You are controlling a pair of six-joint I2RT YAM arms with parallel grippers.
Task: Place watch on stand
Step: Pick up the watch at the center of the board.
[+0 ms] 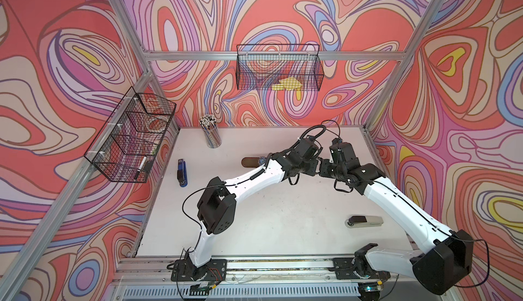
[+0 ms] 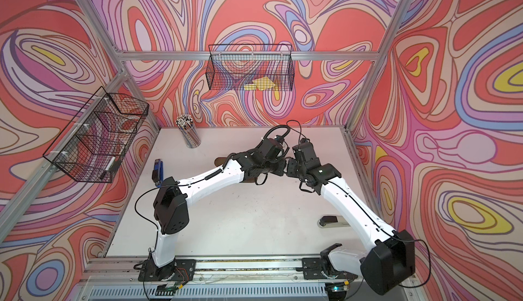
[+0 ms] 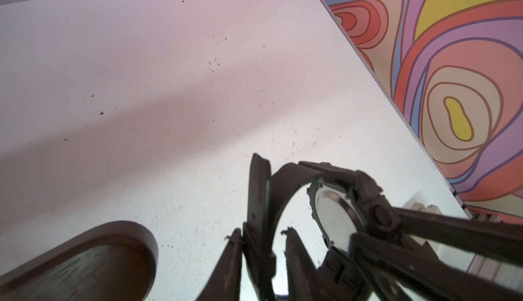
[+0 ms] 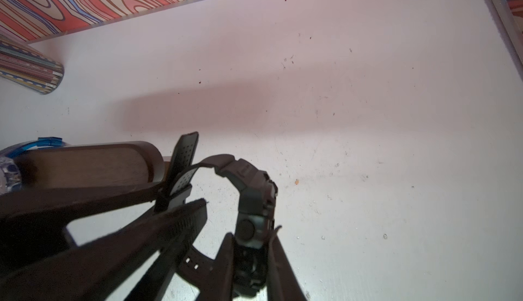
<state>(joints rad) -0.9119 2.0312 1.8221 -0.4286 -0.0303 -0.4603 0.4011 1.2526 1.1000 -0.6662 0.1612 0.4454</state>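
Observation:
A black watch (image 3: 334,214) hangs in the air between both grippers, its strap fastened into a loop. My right gripper (image 4: 252,233) is shut on the watch case (image 4: 254,200). My left gripper (image 3: 261,231) straddles the strap (image 3: 257,195). One finger touches the strap and a thin gap shows at the other, so it is narrowly open. The dark wooden stand (image 3: 85,257) is right beside the watch, and the rounded end of its bar (image 4: 85,161) is close to the strap. In both top views the wrists (image 1: 318,163) (image 2: 285,164) hide the watch, and only the stand's far end (image 1: 250,161) shows.
A clear blue item (image 4: 42,142) sits on the stand's bar. A pencil cup (image 1: 211,132) stands at the back, a blue stapler (image 1: 181,173) lies at the left and a grey stapler (image 1: 365,221) at the front right. Wire baskets (image 1: 278,67) (image 1: 130,135) hang on the walls.

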